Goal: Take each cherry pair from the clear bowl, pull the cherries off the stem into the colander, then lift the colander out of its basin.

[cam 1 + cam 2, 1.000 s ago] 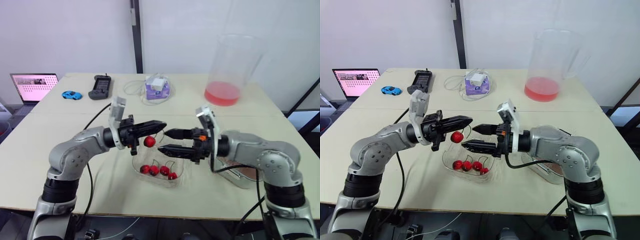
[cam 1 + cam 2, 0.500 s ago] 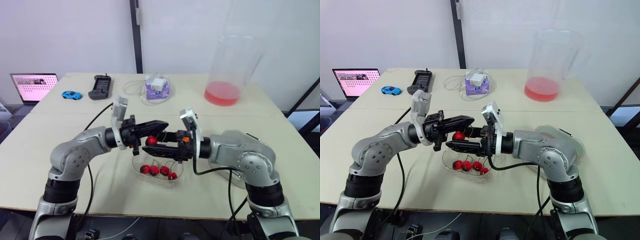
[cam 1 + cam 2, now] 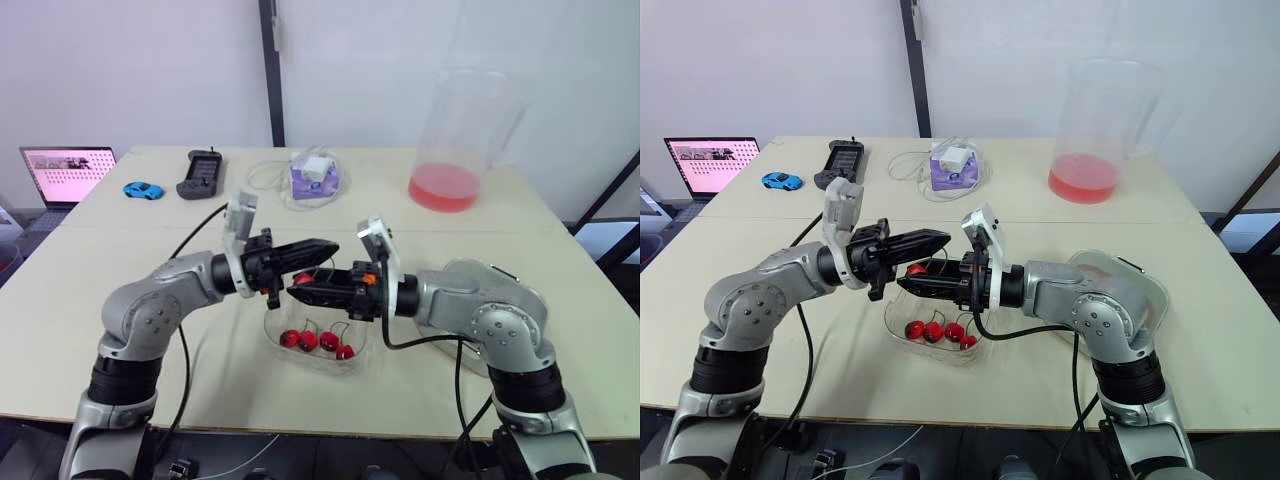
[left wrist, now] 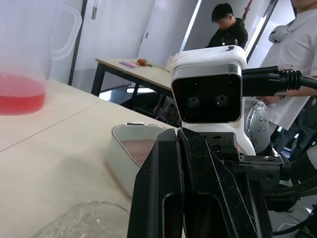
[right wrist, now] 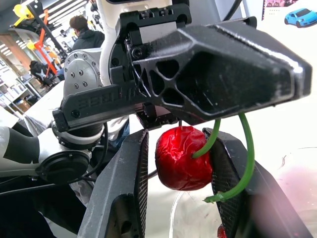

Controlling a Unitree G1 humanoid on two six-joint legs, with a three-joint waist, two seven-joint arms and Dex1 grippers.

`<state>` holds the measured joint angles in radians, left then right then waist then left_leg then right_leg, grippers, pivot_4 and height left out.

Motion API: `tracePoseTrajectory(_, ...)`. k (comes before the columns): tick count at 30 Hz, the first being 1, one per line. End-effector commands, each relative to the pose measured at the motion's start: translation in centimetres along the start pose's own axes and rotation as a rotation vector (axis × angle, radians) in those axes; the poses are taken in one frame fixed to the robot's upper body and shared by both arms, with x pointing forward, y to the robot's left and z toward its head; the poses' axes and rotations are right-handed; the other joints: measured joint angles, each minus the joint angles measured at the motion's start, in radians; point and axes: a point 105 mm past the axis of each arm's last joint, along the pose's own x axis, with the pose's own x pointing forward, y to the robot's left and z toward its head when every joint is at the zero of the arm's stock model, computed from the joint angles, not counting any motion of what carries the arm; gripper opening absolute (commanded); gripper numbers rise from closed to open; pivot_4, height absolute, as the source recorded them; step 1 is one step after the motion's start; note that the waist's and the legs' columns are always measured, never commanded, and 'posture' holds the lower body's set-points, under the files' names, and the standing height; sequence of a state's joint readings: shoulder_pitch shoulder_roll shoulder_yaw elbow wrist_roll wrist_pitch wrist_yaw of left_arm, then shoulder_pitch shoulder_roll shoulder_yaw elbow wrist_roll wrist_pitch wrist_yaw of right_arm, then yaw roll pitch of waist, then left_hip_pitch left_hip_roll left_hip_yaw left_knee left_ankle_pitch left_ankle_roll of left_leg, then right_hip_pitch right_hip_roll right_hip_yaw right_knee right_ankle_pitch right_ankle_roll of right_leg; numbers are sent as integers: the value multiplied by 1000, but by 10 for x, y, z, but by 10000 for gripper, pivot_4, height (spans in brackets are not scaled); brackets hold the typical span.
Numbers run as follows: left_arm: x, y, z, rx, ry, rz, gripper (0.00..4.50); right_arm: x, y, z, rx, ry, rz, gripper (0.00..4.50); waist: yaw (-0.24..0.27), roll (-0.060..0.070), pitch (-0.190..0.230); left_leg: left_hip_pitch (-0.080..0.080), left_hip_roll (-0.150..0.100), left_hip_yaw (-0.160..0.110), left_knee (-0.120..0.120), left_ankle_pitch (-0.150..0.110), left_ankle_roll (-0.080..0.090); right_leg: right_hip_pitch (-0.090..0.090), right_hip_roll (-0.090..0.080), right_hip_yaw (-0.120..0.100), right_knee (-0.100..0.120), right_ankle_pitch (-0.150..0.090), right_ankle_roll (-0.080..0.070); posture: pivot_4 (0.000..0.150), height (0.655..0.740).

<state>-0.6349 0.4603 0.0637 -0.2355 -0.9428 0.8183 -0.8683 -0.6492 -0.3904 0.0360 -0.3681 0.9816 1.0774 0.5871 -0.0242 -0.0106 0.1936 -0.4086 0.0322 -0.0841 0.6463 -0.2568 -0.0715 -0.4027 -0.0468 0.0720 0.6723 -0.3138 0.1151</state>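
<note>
The clear bowl (image 3: 318, 352) sits on the table in front of me with several red cherries (image 3: 309, 340) in it. Above it, my left gripper (image 3: 332, 246) is shut on the green stem (image 5: 246, 153) of a cherry pair. One red cherry (image 5: 181, 158) hangs from that stem between the two fingers (image 5: 126, 198) of my right gripper (image 3: 294, 290), which is still closing around it. The pink colander in its pale basin (image 3: 1140, 290) stands to the right, mostly hidden behind my right arm; the same basin (image 4: 130, 148) shows in the left wrist view.
A tall clear pitcher (image 3: 465, 140) with red liquid stands at the back right. At the back are a purple box with a cable (image 3: 315, 175), a black controller (image 3: 203, 173), a blue toy car (image 3: 144, 190) and a laptop (image 3: 66, 172). People stand behind in the wrist views.
My right gripper has moved left to the left gripper's tips and narrowed from wide open around the hanging cherry. The left gripper has held its place, still shut on the stem.
</note>
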Motion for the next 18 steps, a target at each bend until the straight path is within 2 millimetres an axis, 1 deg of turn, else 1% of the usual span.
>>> tracePoseTrajectory(1,3,-6,10,39,-18,-27,0,0,6,7,-42,-12,19,9916,0,0,0,0,0,0,0,0,0,0,0,0,0,0,0,1500,7332)
tracePoseTrajectory(9,1,-4,9,36,-18,-23,0,-2,4,4,-43,10,12,9916,0,0,0,0,0,0,0,0,0,0,0,0,0,0,0,1500,7332)
tracePoseTrajectory(13,0,-3,8,38,-20,-22,0,-4,3,-8,-51,84,5,9916,0,0,0,0,0,0,0,0,0,0,0,0,0,0,0,1500,7332)
tracePoseTrajectory(16,-1,-4,7,36,-19,-23,0,-3,6,-21,-59,157,18,9916,-1,0,0,0,0,0,0,0,0,0,0,0,0,0,0,1500,7332)
tracePoseTrajectory(18,-2,-4,7,35,-19,-21,0,-1,8,-26,-66,185,25,9916,-3,0,0,0,0,0,0,0,0,0,0,0,0,0,0,1500,7332)
